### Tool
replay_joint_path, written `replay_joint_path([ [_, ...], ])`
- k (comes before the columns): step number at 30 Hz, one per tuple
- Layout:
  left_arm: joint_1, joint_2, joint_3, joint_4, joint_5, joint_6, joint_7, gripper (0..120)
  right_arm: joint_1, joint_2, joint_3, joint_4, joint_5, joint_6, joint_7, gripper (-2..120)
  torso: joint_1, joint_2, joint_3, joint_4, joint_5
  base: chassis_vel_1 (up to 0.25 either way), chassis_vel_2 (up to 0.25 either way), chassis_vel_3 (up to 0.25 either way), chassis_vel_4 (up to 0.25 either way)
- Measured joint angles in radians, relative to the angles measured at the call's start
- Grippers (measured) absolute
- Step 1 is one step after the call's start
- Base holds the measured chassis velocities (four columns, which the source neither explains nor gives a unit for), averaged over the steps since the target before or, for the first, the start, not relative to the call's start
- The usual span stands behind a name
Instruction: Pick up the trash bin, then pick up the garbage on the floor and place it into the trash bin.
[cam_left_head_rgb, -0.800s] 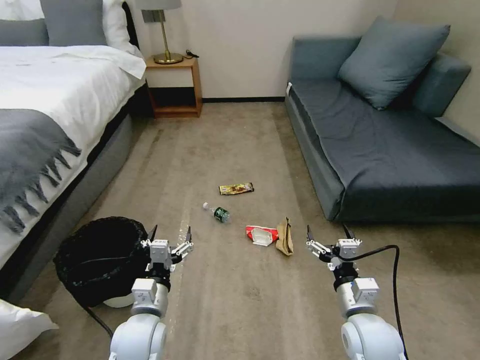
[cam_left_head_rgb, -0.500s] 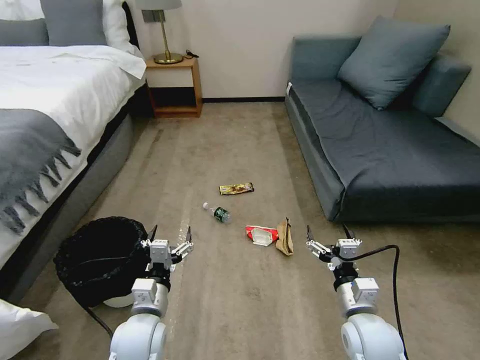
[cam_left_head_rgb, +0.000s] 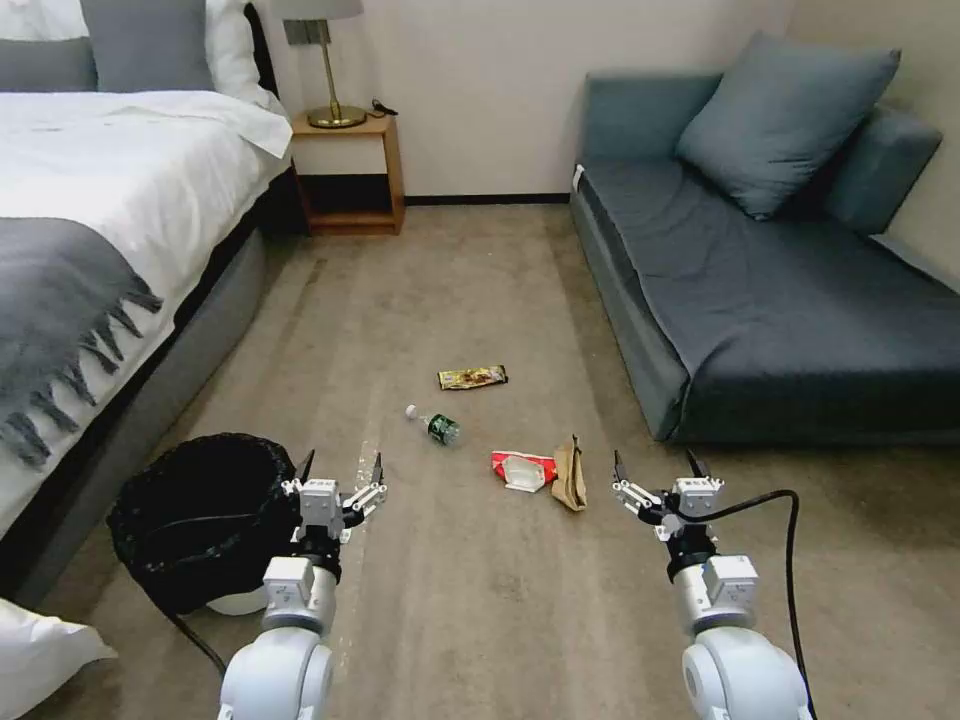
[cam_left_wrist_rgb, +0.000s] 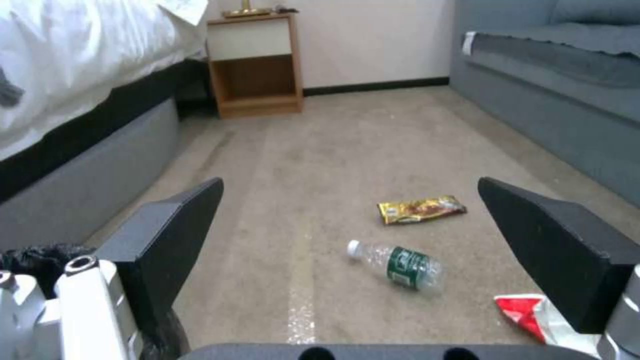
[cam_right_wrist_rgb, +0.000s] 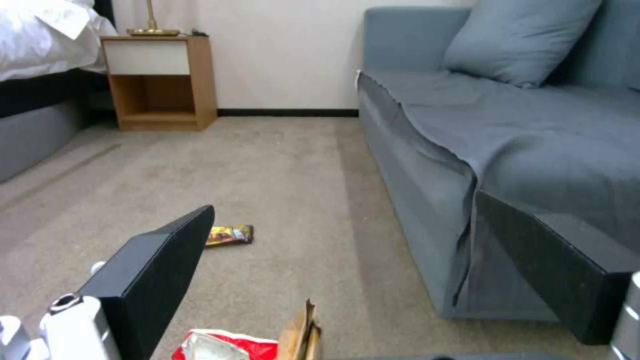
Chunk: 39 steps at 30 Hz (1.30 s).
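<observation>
One trash bin, white with a crinkly black liner, stands on the carpet beside the bed, at the robot's near left. Four pieces of garbage lie on the open floor ahead: a gold-brown snack wrapper farthest off, a small clear bottle with a green label on its side nearer, then a crumpled red-and-white wrapper touching a brown paper bag. The left claw hangs just beside the bin's rim, fingers spread wide and holding nothing. The right claw hangs near the paper bag, likewise wide open and empty. One sofa runs along the right, and one nightstand stands at the far wall.
</observation>
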Motion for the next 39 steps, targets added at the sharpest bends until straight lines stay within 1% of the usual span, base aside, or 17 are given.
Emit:
replay_joint_path([
  [3, 0.001, 0.001, -0.001, -0.002, -0.002, 0.000, -0.002, 96, -0.004, 0.001, -0.002, 0.003, -0.004, 0.003, 0.002, 100, 0.000, 0.000, 0.000, 0.0000, -0.0002, 0.000, 0.000, 0.000, 0.000],
  [5, 0.014, 0.028, -0.025, -0.040, -0.037, -0.026, -0.045, 98, -0.033, 0.016, -0.025, 0.028, -0.038, 0.034, 0.021, 100, 0.000, 0.000, 0.000, 0.0001, -0.0008, 0.000, 0.000, 0.000, 0.000],
  [6, 0.014, 0.028, -0.025, -0.040, -0.037, -0.026, -0.045, 98, -0.033, 0.016, -0.025, 0.028, -0.038, 0.034, 0.021, 100, 0.000, 0.000, 0.000, 0.0001, -0.0008, 0.000, 0.000, 0.000, 0.000],
  [9, 0.050, 0.105, -0.105, -0.153, -0.139, -0.109, -0.176, 100, -0.146, 0.075, -0.118, 0.117, -0.168, 0.145, 0.087, 100, 0.000, 0.000, 0.000, 0.0004, 0.0006, 0.000, 0.000, 0.000, 0.000],
  [10, 0.059, 0.115, -0.112, -0.169, -0.154, -0.122, -0.184, 100, -0.173, 0.090, -0.140, 0.139, -0.199, 0.172, 0.103, 100, 0.000, 0.000, 0.000, -0.0001, 0.0003, 0.000, 0.000, 0.000, 0.000],
  [13, 0.083, 0.126, -0.114, -0.189, -0.172, -0.136, -0.176, 100, -0.209, 0.107, -0.172, 0.167, -0.230, 0.200, 0.130, 100, 0.000, 0.000, 0.000, 0.0001, -0.0009, 0.000, 0.000, 0.000, 0.000],
  [17, 0.095, 0.127, -0.109, -0.193, -0.171, -0.139, -0.157, 100, -0.213, 0.108, -0.181, 0.171, -0.224, 0.201, 0.139, 100, 0.000, 0.000, 0.000, 0.0000, -0.0004, 0.000, 0.000, 0.000, 0.000],
  [22, 0.114, 0.142, -0.102, -0.187, -0.166, -0.132, -0.117, 100, -0.198, 0.107, -0.181, 0.170, -0.181, 0.179, 0.139, 100, 0.000, 0.000, 0.000, 0.0000, -0.0002, 0.000, 0.000, 0.000, 0.000],
  [25, 0.130, 0.168, -0.115, -0.175, -0.168, -0.112, -0.098, 100, -0.187, 0.098, -0.182, 0.170, -0.145, 0.148, 0.141, 100, 0.000, 0.000, 0.000, 0.0001, -0.0002, 0.000, 0.000, 0.000, 0.000],
  [28, 0.162, 0.236, -0.141, -0.159, -0.222, -0.021, -0.068, 100, -0.170, 0.081, -0.179, 0.173, -0.118, 0.115, 0.146, 100, 0.000, 0.000, 0.000, 0.0001, -0.0001, 0.000, 0.000, 0.000, 0.000],
  [30, 0.164, 0.241, -0.142, -0.157, -0.228, -0.014, -0.066, 100, -0.169, 0.080, -0.179, 0.173, -0.117, 0.114, 0.146, 100, 0.000, 0.000, 0.000, 0.0001, -0.0001, 0.000, 0.000, 0.000, 0.000],
  [31, 0.169, 0.280, -0.157, -0.142, -0.295, 0.044, -0.053, 100, -0.159, 0.073, -0.175, 0.169, -0.111, 0.107, 0.150, 100, 0.000, 0.000, 0.000, 0.0001, -0.0001, 0.000, 0.000, 0.000, 0.000],
  [34, 0.159, 0.345, -0.239, -0.096, -0.387, 0.156, -0.022, 100, -0.140, 0.066, -0.170, 0.151, -0.101, 0.102, 0.155, 100, 0.000, 0.000, 0.000, 0.0000, -0.0002, 0.000, 0.000, 0.000, 0.000],
  [35, 0.159, 0.345, -0.239, -0.096, -0.387, 0.156, -0.022, 100, -0.140, 0.066, -0.170, 0.151, -0.101, 0.102, 0.155, 100, 0.000, 0.000, 0.000, 0.0000, -0.0002, 0.000, 0.000, 0.000, 0.000],
  [37, 0.135, 0.390, -0.314, -0.050, -0.424, 0.248, -0.007, 100, -0.129, 0.062, -0.169, 0.136, -0.097, 0.102, 0.157, 100, 0.000, 0.000, 0.000, 0.0001, -0.0003, 0.000, 0.000, 0.000, 0.000],
  [38, 0.135, 0.390, -0.314, -0.050, -0.424, 0.248, -0.007, 100, -0.129, 0.062, -0.169, 0.136, -0.097, 0.102, 0.157, 100, 0.000, 0.000, 0.000, 0.0001, -0.0003, 0.000, 0.000, 0.000, 0.000],
  [39, 0.102, 0.418, -0.377, -0.014, -0.470, 0.347, -0.007, 100, -0.122, 0.060, -0.170, 0.126, -0.093, 0.102, 0.158, 100, 0.000, 0.000, 0.000, 0.0002, -0.0003, 0.000, 0.000, 0.000, 0.000],
])
